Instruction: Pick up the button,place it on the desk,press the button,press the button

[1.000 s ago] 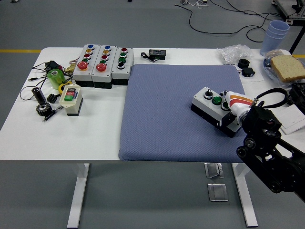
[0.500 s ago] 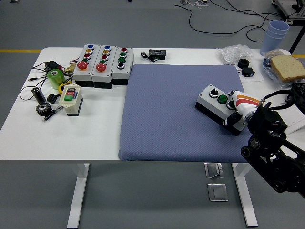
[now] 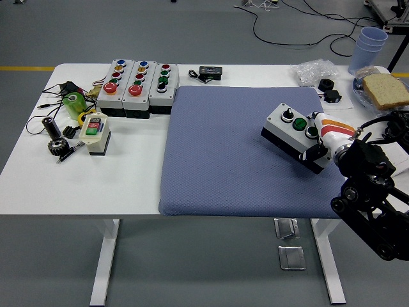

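A grey button box (image 3: 293, 132) with a black knob, a green button and a third button on top is tilted, its right end lifted over the blue mat (image 3: 236, 153). My right hand (image 3: 329, 142), white with an orange stripe, is shut on the box's right end. The black right arm (image 3: 370, 198) comes in from the lower right. The left arm is out of view.
Three more button boxes (image 3: 137, 86) stand at the back left, with a small red-and-green switch box (image 3: 94, 131), a green bottle (image 3: 75, 102) and small tools nearby. A black part (image 3: 211, 73), a plastic bag (image 3: 313, 69), blue cups (image 3: 369, 45) and bread (image 3: 385, 89) lie at the back right.
My right hand has lifted the button box and carried it up and to the right over the mat. The box is about as tilted as before.
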`<state>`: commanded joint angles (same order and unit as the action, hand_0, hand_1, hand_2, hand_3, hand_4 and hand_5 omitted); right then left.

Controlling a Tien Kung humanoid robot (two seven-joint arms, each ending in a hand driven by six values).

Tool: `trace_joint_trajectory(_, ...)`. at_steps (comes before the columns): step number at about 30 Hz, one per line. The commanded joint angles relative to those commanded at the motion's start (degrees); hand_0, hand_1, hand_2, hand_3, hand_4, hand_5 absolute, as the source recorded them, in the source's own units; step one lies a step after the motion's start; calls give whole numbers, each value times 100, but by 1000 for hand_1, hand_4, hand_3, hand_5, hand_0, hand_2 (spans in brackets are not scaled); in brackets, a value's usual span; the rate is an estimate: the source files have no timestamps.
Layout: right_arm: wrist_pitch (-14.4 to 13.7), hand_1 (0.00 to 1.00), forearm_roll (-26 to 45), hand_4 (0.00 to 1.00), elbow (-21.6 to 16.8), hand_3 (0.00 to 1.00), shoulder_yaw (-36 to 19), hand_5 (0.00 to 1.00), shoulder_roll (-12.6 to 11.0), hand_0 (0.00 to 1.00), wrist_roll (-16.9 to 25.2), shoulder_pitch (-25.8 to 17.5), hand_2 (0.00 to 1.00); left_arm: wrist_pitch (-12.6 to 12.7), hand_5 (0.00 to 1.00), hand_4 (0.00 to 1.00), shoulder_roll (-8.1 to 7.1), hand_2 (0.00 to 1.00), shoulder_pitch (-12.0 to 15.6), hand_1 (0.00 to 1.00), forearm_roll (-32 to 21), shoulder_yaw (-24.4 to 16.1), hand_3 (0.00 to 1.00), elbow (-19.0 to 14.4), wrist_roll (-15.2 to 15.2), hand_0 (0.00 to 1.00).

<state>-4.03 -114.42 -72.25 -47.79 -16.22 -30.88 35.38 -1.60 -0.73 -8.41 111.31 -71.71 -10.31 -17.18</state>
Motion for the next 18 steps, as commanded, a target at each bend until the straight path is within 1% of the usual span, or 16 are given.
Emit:
trace_joint_trajectory(4, 60, 20, -194, 609, -161, 473, 137, 139, -140, 69, 680, 68, 306, -4, 852, 311, 3, 601, 20, 605, 29, -15, 561, 0, -2, 646)
trace_joint_trajectory(5, 81, 16, -210, 595, -186, 451, 166, 141, -168, 77, 834, 86, 293, -5, 854, 311, 3, 601, 24, 605, 37, -18, 563, 0, -2, 646)
trace_joint_trajectory(8, 221, 16, -180, 595, -238, 451, 299, 141, -268, 77, 1375, 163, 293, -11, 854, 311, 4, 601, 39, 605, 65, -25, 563, 0, -2, 646)
trace_joint_trajectory(10, 329, 16, -152, 595, -253, 451, 404, 141, -326, 77, 1657, 206, 293, -13, 854, 311, 6, 601, 49, 605, 74, -28, 563, 0, -2, 646)
trace_joint_trajectory(11, 387, 13, -146, 575, -255, 447, 452, 139, -349, 80, 1745, 223, 293, -14, 856, 311, 7, 601, 54, 606, 78, -30, 562, 0, -3, 646)
trace_joint_trajectory(14, 527, 13, -111, 575, -254, 447, 595, 139, -403, 80, 1970, 260, 293, -14, 856, 311, 8, 601, 65, 606, 82, -30, 562, 0, -3, 646)
trace_joint_trajectory(18, 654, 13, -96, 577, -257, 450, 698, 132, -427, 94, 2048, 279, 293, -16, 856, 309, 10, 602, 72, 606, 90, -27, 564, 0, 0, 645)
